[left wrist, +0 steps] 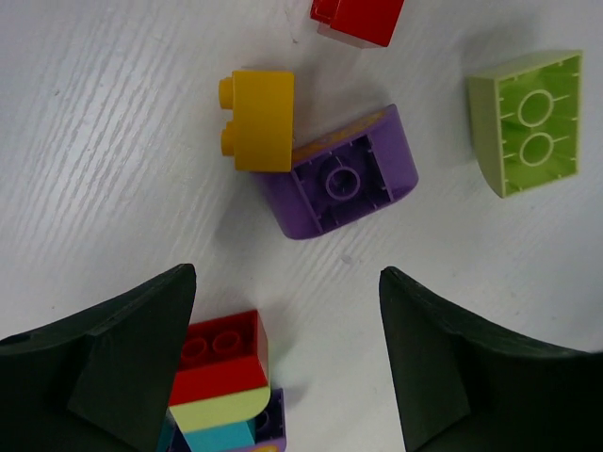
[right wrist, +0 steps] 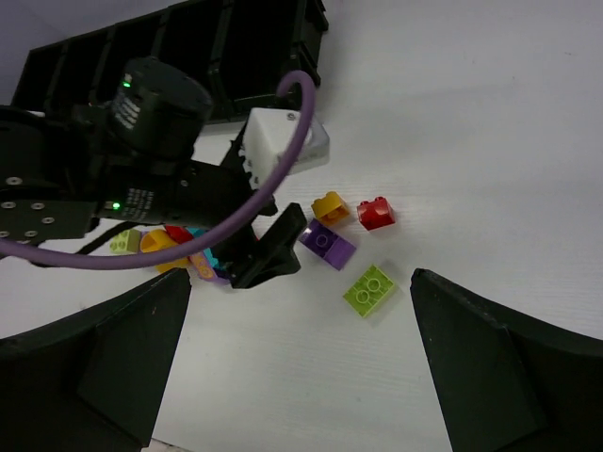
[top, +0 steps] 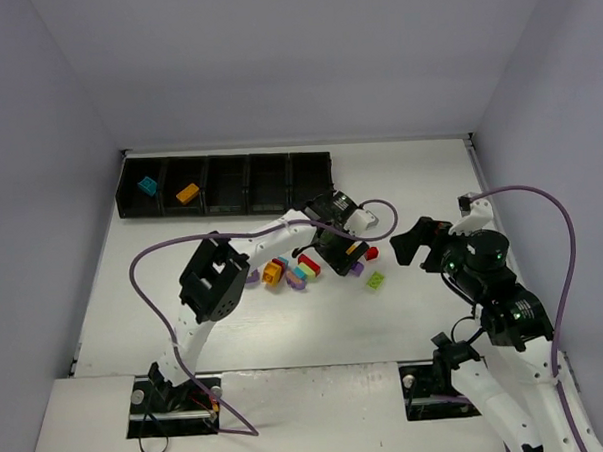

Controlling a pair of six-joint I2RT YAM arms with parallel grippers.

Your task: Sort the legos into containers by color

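I am hovering my left gripper (left wrist: 287, 311), jaws spread empty, by the purple curved plastic brick (left wrist: 344, 179); my right gripper (right wrist: 300, 311) is gaping too.

A white worktop (top: 286, 337) is seen, its surface marked by a fine streaked grain in the left wrist view. It is enclosed by a pale back wall (top: 295, 66), a left wall (top: 30, 198) and a right wall (top: 566, 94), all plain and greyish-lavender.

Top camera overhead, far; wrist cameras near, sharing legos (top: 308, 264).
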